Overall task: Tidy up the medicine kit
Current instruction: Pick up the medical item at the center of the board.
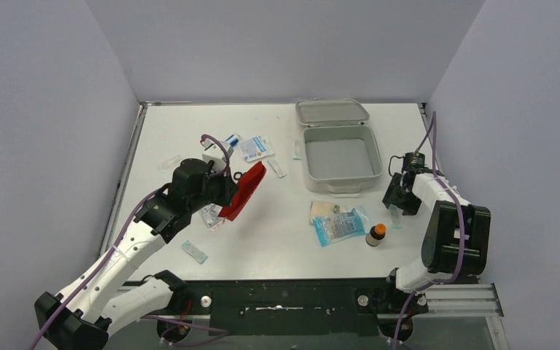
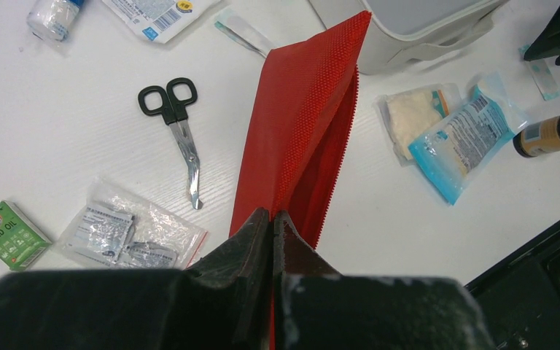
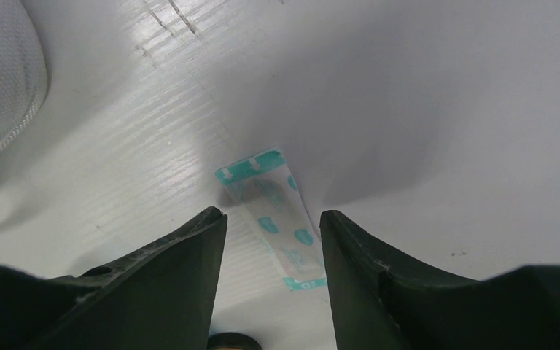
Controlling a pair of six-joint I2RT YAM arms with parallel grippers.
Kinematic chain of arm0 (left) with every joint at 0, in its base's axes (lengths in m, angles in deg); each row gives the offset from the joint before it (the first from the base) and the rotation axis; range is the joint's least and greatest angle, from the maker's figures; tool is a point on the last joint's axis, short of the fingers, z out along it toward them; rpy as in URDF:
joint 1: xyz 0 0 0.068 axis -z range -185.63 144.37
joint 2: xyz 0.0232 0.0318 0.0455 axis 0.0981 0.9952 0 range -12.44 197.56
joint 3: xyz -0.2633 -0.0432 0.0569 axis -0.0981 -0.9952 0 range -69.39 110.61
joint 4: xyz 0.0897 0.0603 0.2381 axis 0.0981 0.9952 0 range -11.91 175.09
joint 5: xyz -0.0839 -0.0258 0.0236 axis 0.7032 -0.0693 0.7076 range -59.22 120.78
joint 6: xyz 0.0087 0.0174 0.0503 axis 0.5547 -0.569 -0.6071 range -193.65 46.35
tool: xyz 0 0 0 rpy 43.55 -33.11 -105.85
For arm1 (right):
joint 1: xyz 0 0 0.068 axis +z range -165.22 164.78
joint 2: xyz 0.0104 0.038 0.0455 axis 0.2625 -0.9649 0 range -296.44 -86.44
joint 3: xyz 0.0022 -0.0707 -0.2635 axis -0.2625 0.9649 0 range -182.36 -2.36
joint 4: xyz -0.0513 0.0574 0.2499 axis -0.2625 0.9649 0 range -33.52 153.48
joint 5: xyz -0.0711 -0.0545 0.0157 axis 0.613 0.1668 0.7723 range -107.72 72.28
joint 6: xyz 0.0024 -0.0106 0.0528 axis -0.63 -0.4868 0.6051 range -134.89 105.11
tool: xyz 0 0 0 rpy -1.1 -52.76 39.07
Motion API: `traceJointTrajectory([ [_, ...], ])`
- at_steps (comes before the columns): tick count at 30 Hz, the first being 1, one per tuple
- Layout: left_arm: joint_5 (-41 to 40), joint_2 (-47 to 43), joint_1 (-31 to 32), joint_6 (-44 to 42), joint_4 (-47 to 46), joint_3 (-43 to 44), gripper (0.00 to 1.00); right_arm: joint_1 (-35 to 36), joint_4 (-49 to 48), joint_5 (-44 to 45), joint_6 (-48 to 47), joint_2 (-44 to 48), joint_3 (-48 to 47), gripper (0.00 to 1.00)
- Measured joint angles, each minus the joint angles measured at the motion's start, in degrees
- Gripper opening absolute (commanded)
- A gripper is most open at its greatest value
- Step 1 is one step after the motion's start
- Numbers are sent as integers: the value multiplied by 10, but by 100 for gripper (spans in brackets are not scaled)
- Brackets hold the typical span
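The medicine kit (image 1: 340, 157), a pale grey-white box, stands open at the back right with its lid (image 1: 332, 111) laid back; its corner shows in the left wrist view (image 2: 415, 33). My left gripper (image 2: 273, 216) is shut on the edge of a red zip pouch (image 2: 302, 124) and holds it tilted above the table (image 1: 244, 191). My right gripper (image 3: 273, 217) is open, low over a teal-printed plaster strip (image 3: 273, 215) lying between its fingers, right of the kit (image 1: 396, 216).
Black scissors (image 2: 175, 120), a clear bag of sachets (image 2: 127, 233), a green Wind Oil packet (image 2: 7, 233), a blue-white pack (image 2: 463, 142), a gauze pack (image 2: 415, 113) and a brown bottle (image 1: 375, 234) lie about. More packets (image 1: 255, 148) lie behind the pouch.
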Motion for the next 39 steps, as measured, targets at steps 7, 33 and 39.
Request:
traceJointTrajectory([
  [7, -10, -1, 0, -1, 0, 0, 0, 0, -8, -1, -3, -22, 0, 40],
  [33, -50, -6, -3, -5, 12, -4, 0, -11, -27, 36, 45, -29, -6, 15],
  [39, -55, -14, -7, -5, 12, -6, 0, -11, -38, 43, 54, -28, -1, 1],
])
